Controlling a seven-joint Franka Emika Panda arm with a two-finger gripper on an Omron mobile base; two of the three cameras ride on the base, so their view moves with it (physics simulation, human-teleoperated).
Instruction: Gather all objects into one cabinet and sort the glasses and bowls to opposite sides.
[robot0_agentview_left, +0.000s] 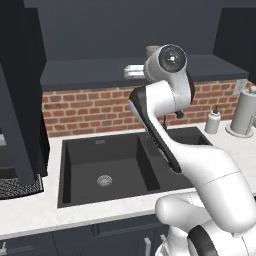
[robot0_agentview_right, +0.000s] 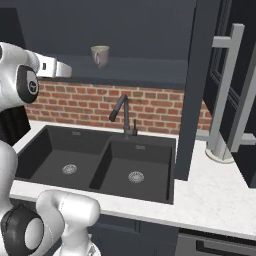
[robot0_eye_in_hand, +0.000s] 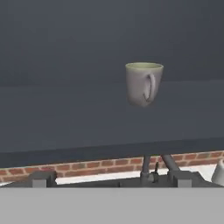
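claw: the claw (robot0_eye_in_hand: 111, 178) is released, jaws spread as wide as they go and nothing between them; in the right base view its grey body (robot0_agentview_right: 54, 68) reaches out level with the open cabinet's lower shelf.
mug: one pale beige-green mug (robot0_eye_in_hand: 144, 83) stands upright on the dark shelf (robot0_eye_in_hand: 65, 118) inside the cabinet, ahead of the claw, a little above its line and off to its right in the hand view; a clear gap separates them. The mug shows again in the right base view (robot0_agentview_right: 100, 55).
mug handle: the loop handle faces the claw, slightly right of the mug's centre.
below the claw: the faucet (robot0_agentview_right: 123, 116) and the double sink (robot0_agentview_right: 95, 162) set in the pale bench (robot0_agentview_right: 215, 197) lie under the claw's line of reach.
off to the side: a white soap bottle (robot0_agentview_left: 213, 121) and a paper-towel holder (robot0_agentview_left: 246, 113) stand on the bench, well apart from the claw.
risk, offset: judged from the hand view, a straight advance would bring the right finger against the mug's wall or handle, because the mug is not centred between the fingers.
risk, push: a knock from one finger could tip the mug or slide it deeper on the shelf.
risk, shelf edge: the claw looks low against the shelf's front edge; going in at this height may strike the edge.
risk, fall: a mug dragged off the shelf front would drop toward the sink and faucet.
risk, door: the open cabinet door (robot0_agentview_right: 197, 85) hangs close on the right and narrows any sideways swing.
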